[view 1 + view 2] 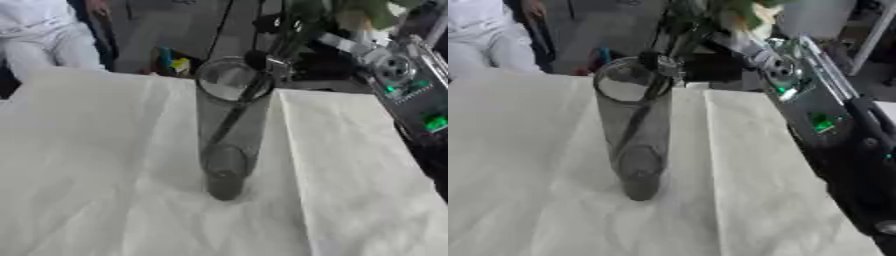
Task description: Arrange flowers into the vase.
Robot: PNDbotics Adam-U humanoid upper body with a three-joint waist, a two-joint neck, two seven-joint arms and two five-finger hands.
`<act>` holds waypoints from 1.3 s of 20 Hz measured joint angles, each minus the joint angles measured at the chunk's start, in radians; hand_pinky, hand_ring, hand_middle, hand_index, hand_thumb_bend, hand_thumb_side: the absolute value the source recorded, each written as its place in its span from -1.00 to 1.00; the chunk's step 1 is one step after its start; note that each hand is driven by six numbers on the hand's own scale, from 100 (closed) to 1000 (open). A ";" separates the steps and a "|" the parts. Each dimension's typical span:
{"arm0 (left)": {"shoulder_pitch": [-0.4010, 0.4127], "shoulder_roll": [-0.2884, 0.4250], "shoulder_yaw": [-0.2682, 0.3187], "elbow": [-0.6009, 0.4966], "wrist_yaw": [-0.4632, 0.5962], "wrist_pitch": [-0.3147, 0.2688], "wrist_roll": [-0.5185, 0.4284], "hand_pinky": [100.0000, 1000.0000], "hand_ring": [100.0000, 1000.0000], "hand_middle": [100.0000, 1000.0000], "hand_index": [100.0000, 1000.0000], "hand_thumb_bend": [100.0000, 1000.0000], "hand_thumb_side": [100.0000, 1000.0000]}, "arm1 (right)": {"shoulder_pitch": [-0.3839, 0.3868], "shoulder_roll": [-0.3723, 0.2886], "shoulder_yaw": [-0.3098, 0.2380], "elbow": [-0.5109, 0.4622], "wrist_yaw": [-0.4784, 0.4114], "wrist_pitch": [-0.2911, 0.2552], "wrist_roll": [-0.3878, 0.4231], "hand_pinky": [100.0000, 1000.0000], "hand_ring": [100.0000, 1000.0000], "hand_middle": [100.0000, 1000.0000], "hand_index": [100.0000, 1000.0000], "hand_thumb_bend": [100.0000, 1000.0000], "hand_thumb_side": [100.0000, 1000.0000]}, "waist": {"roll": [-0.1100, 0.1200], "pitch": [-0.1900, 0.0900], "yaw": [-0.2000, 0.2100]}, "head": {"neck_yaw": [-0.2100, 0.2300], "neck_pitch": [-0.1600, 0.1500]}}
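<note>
On wrinkled white cloth [105, 165] a tall clear glass vase [229, 130] is stood | dark stem [234, 115] is seen inside, blurred | right hand [280, 30] above rim: fingers cannot be told | forearm shown fuller in right eye view

A tall clear glass vase [229, 130] stands upright near the middle of the surface [96, 175], closer to its far edge than its near one. It tapers down to a narrower foot, with a round open mouth and a thick, darker base, set beside a long fold in the white covering. A flower [741, 12] sits partly in it: the dark thin stem [234, 117] enters at the far right of the rim and slants down inside the glass toward the left wall. Green leaves and a pale bloom show blurred above the mouth, beyond the far edge.
</note>
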 measured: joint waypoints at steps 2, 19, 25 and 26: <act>0.000 0.000 0.000 0.000 0.000 0.000 0.000 0.33 0.45 0.39 0.64 -1.00 0.90 | 0.000 -0.004 -0.003 0.006 -0.010 -0.009 0.019 0.70 0.88 0.78 1.00 -0.02 1.00 | 0.000 0.000 0.000 | 0.000 0.000; 0.000 0.001 0.000 0.000 0.000 0.003 -0.001 0.32 0.45 0.38 0.64 -1.00 0.89 | -0.005 -0.034 -0.018 0.029 -0.045 -0.041 0.088 0.76 0.91 0.82 1.00 0.17 1.00 | 0.000 0.000 -0.001 | 0.001 0.000; 0.000 0.001 0.000 0.000 0.000 0.007 0.003 0.32 0.45 0.38 0.64 -1.00 0.89 | 0.035 -0.060 -0.037 0.022 -0.079 -0.044 0.106 0.75 0.89 0.80 1.00 0.21 1.00 | 0.000 0.000 -0.005 | 0.004 -0.001; 0.000 0.001 0.000 0.000 0.000 0.008 0.004 0.32 0.45 0.38 0.64 -1.00 0.89 | 0.041 -0.064 -0.041 0.018 -0.086 -0.043 0.106 0.75 0.88 0.80 1.00 0.20 1.00 | 0.000 0.000 -0.005 | 0.005 -0.002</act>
